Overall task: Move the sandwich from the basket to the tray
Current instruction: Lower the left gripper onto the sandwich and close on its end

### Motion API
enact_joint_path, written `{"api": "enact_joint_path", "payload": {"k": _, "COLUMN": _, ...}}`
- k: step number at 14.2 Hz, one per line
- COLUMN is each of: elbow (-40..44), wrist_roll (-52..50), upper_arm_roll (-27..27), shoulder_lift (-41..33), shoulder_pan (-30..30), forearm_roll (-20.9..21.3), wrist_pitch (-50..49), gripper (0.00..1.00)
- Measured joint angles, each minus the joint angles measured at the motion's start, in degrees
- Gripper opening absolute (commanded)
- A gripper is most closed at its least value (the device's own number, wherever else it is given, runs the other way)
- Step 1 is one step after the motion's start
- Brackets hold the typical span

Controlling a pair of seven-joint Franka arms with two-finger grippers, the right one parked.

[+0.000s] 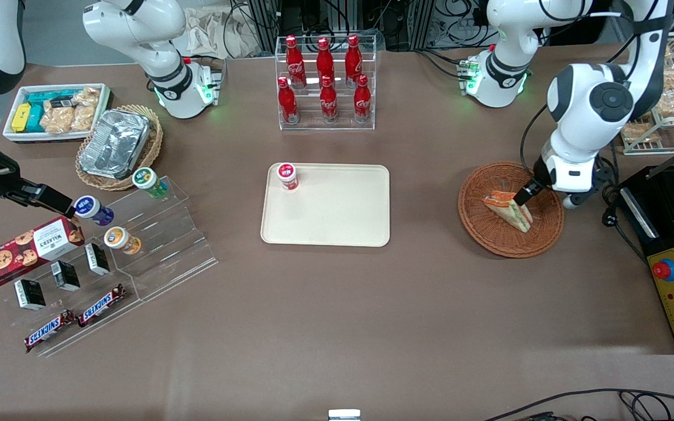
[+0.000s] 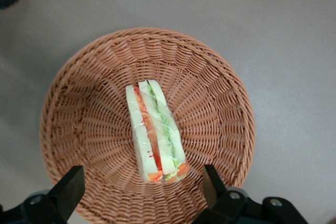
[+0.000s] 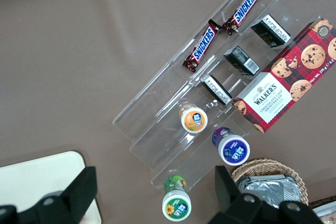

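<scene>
The sandwich (image 1: 509,209), a small triangular wedge of pale bread wrapped in clear film with orange, red and green filling along its cut edge, lies in the round reddish-brown woven wicker basket (image 1: 483,225), at the middle right of the front view. In the left wrist view the same sandwich (image 2: 155,132) rests on the woven floor of the basket (image 2: 79,108), cut edge facing up, with its layers running as long stripes.

The left arm's jaws (image 1: 523,195) hang well above the basket, over the sandwich's upper end as the front view shows it. In the left wrist view the jaws (image 2: 143,192) stand wide apart, one dark finger to each side of the sandwich's end, and neither finger touches it.

The flat rectangular cream-beige plastic tray (image 1: 337,216) with rounded corners lies at the centre of the front view on the brown bench (image 1: 325,321), well apart from the basket, toward the parked arm's end. A small red-and-white lidded cup (image 1: 287,175) stands in the tray's upper left corner as pictured.

Above the tray in the front view, a clear acrylic rack (image 1: 326,82) holds red cola bottles (image 1: 328,99). At the lower left of that view a clear stepped acrylic stand (image 1: 155,234) carries small cups and snack bars.
</scene>
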Motion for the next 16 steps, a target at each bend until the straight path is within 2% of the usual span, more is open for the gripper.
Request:
{"api": "enact_joint_path", "payload": {"k": 4, "elbow": -1.3, "wrist_roll": -5.9, "upper_arm_roll": -0.1, "shoulder_lift": 4.1, "shoulder_pan": -2.3, "forearm_roll": 0.0, "wrist_pitch": 6.6, "gripper": 1.0}}
{"api": "enact_joint_path", "payload": {"k": 9, "elbow": -1.2, "wrist_roll": -8.0, "upper_arm_roll": 0.0, "shoulder_lift": 6.0, "shoulder_pan": -3.1, "forearm_roll": 0.2, "wrist_pitch": 8.9, "gripper": 1.0}}
{"api": "enact_joint_path", "payload": {"k": 15, "elbow": -1.4, "wrist_roll": -12.8, "upper_arm_roll": 0.0, "shoulder_lift": 8.5, "shoulder_pan": -3.7, "forearm_roll": 7.1, "wrist_pitch": 11.7, "gripper": 0.98}}
{"api": "enact_joint_path", "payload": {"k": 16, "elbow": -1.4, "wrist_roll": -13.1, "upper_arm_roll": 0.1, "shoulder_lift": 9.1, "shoulder_pan": -3.7, "forearm_roll": 7.7, "wrist_pitch": 12.2, "gripper": 0.92}}
